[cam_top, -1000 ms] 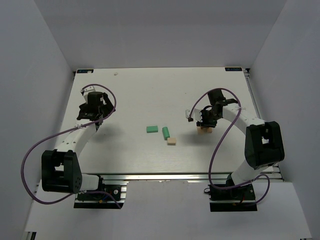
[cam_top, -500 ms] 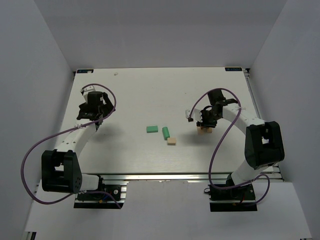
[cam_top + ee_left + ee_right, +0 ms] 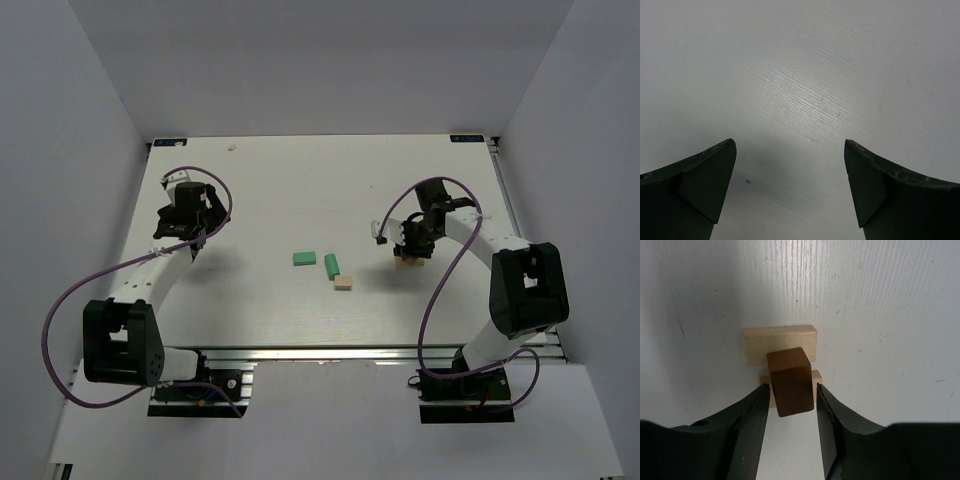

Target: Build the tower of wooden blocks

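In the right wrist view my right gripper (image 3: 791,390) is opening around a dark brown block (image 3: 790,385) on top of two light tan blocks (image 3: 780,343) that lie side by side on the table. In the top view the right gripper (image 3: 411,250) hides most of that stack. Two green blocks (image 3: 305,258) (image 3: 331,264) and one more tan block (image 3: 343,282) lie loose at the table's middle. My left gripper (image 3: 178,232) is open and empty at the far left; its wrist view (image 3: 790,145) shows only bare table.
The white table (image 3: 280,190) is enclosed by grey walls at the left, right and back. Purple cables loop from both arms. The loose blocks lie left of the right gripper, about a gripper's width away.
The right gripper has shifted very slightly to the left, opening around the brown block. The left arm and the loose blocks have not moved.
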`<move>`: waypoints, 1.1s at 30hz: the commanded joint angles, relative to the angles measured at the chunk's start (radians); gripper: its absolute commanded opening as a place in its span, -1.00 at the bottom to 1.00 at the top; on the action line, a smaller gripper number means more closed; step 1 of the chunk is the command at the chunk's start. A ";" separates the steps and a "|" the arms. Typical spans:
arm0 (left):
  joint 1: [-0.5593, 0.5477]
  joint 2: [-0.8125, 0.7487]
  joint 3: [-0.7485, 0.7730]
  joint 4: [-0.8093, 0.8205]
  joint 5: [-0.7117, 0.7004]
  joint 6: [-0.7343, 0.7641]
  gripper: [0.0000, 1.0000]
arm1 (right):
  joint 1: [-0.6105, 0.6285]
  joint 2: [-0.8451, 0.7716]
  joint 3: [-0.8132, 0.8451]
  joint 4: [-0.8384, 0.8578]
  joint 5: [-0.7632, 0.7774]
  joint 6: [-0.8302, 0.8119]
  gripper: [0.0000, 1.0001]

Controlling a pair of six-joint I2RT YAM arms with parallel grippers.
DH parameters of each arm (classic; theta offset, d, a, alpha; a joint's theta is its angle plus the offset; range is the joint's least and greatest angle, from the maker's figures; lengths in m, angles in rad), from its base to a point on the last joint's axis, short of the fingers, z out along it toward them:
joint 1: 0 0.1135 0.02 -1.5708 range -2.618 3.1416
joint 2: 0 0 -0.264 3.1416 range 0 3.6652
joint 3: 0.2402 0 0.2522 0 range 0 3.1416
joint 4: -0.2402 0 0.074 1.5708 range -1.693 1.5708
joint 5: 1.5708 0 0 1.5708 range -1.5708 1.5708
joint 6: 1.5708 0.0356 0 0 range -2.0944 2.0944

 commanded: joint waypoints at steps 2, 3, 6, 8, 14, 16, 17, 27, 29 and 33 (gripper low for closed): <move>0.003 -0.002 0.034 -0.002 -0.017 0.004 0.96 | -0.008 -0.013 0.003 -0.050 -0.001 -0.090 -0.02; 0.003 -0.002 0.034 0.000 -0.016 0.004 0.96 | -0.006 -0.012 0.005 -0.049 -0.003 -0.087 -0.01; 0.003 0.004 0.036 0.000 -0.016 0.004 0.96 | -0.008 -0.013 0.006 -0.048 -0.010 -0.084 0.07; 0.003 0.007 0.036 0.004 -0.013 0.004 0.96 | -0.008 -0.010 0.008 -0.049 -0.012 -0.081 0.08; 0.003 0.012 0.037 -0.003 -0.013 0.006 0.96 | -0.006 -0.018 0.022 -0.056 -0.023 -0.069 0.25; 0.003 0.007 0.036 -0.003 -0.014 0.006 0.96 | -0.006 -0.027 0.032 -0.085 -0.035 -0.070 0.31; 0.001 0.001 0.034 -0.002 -0.013 0.007 0.96 | -0.008 -0.030 0.040 -0.097 -0.040 -0.078 0.46; 0.001 -0.043 0.008 0.006 0.001 0.004 0.96 | -0.006 -0.110 0.071 -0.209 -0.084 -0.116 0.79; 0.003 -0.056 -0.001 0.005 0.006 0.004 0.96 | -0.008 -0.128 0.089 -0.219 -0.107 -0.112 0.79; 0.003 -0.088 -0.024 0.011 0.021 0.001 0.96 | 0.008 -0.146 0.130 -0.184 -0.173 -0.075 0.79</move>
